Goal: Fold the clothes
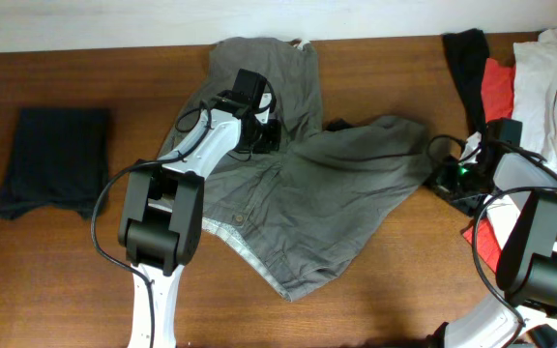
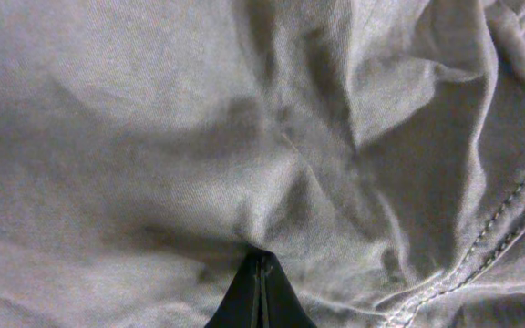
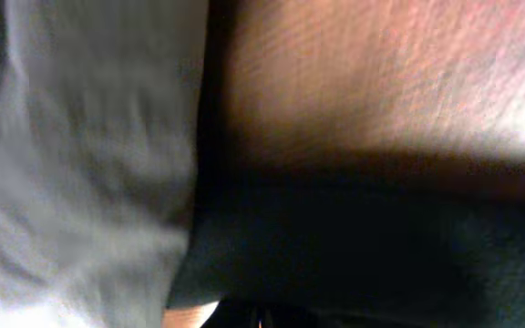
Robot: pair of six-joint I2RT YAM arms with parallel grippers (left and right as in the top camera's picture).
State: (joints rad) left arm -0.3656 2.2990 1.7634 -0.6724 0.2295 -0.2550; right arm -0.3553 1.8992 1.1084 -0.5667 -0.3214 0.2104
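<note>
Find the trousers [image 1: 327, 184] spread mid-table [image 1: 66, 290]: waistband at 6 o'clock, one leg running to 12 o'clock, the other to 3 o'clock, so two long axes forking from the crotch. See the left gripper [image 1: 262, 135] at that fork, shut tight with cloth puckering into its tip, seemingly a pinch. Note the right gripper [image 1: 450, 179] at 3 o'clock, just beside the sideways leg's hem, closed too; cannot tell whether gripping cloth. Judge the right arm nearer that hem, the left nearer the 12 o'clock leg. Leave the black garment [image 1: 51, 159] at 9 o'clock and the red-white pile [image 1: 540, 77] at 2 o'clock.
</note>
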